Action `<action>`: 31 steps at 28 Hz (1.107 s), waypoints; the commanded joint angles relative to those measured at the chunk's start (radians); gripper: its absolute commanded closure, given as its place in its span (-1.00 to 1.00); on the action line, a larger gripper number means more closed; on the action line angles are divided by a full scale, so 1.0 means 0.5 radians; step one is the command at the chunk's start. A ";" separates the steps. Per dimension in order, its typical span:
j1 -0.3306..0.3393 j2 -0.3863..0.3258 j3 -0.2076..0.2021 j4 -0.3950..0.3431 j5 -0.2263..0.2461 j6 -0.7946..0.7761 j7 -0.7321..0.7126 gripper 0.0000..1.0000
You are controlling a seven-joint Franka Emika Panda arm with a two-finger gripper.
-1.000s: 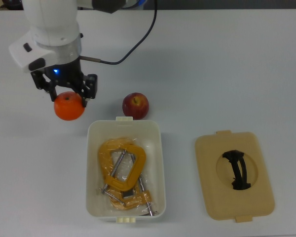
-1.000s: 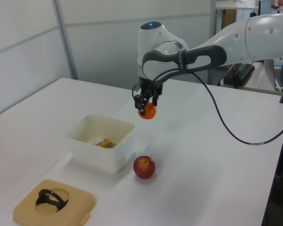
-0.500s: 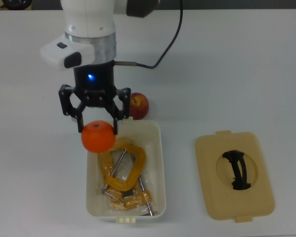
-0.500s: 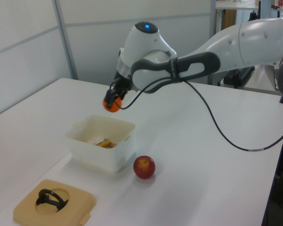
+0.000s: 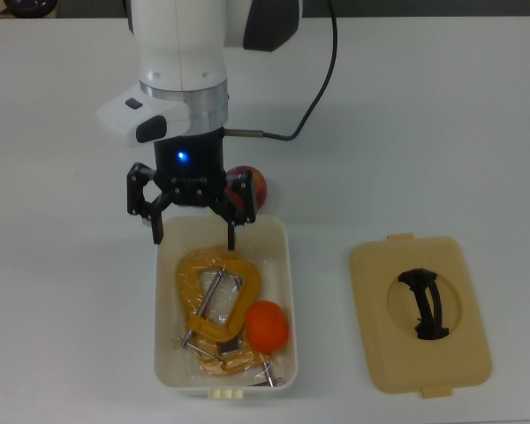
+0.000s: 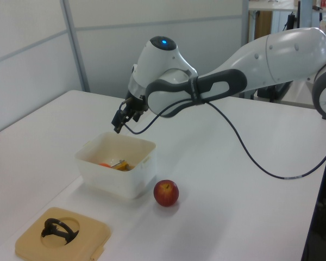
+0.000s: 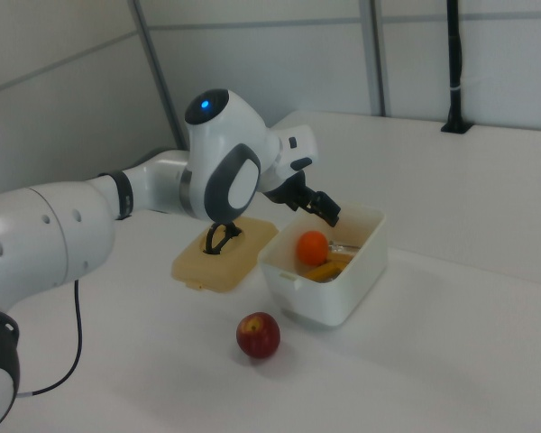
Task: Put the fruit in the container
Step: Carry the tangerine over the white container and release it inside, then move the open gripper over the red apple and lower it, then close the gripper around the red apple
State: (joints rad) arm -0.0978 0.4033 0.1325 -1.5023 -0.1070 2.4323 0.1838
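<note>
The apple (image 5: 252,184), firm, smooth and round, lies just beside the white plastic tub (image 5: 283,291) in the top view; I judge a grasp across its widest part best. The gripper (image 5: 194,231) hangs spread, empty. In the left view the apple sits alone. In the right view the orange (image 7: 312,247) rests inside with the clamps (image 7: 326,269).

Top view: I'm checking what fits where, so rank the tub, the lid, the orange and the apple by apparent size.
1. White tub and tan lid: look alike.
2. Orange.
3. Apple: partly hidden by the gripper, so unsure.
</note>
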 commanded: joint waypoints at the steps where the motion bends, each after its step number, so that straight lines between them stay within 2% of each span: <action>1: 0.005 -0.190 -0.001 -0.014 -0.004 -0.477 -0.033 -1.00; 6: 0.008 -0.254 0.005 -0.014 0.039 -0.873 -0.260 -1.00; 7: 0.008 -0.257 0.011 -0.020 0.039 -0.985 -0.376 -1.00; 12: 0.012 -0.242 0.063 -0.118 0.036 -1.076 -0.640 -1.00; 16: 0.012 -0.224 0.109 -0.183 -0.007 -1.076 -0.671 -1.00; 18: 0.012 -0.205 0.161 -0.223 -0.062 -1.076 -0.754 -1.00; 23: 0.018 -0.138 0.226 -0.287 -0.145 -1.060 -0.767 -1.00; 27: 0.018 -0.077 0.235 -0.290 -0.179 -1.054 -0.748 -1.00; 31: 0.018 -0.009 0.235 -0.294 -0.255 -1.033 -0.708 -1.00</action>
State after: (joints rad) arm -0.0869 0.3697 0.2492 -1.6422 -0.1958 1.8991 -0.1713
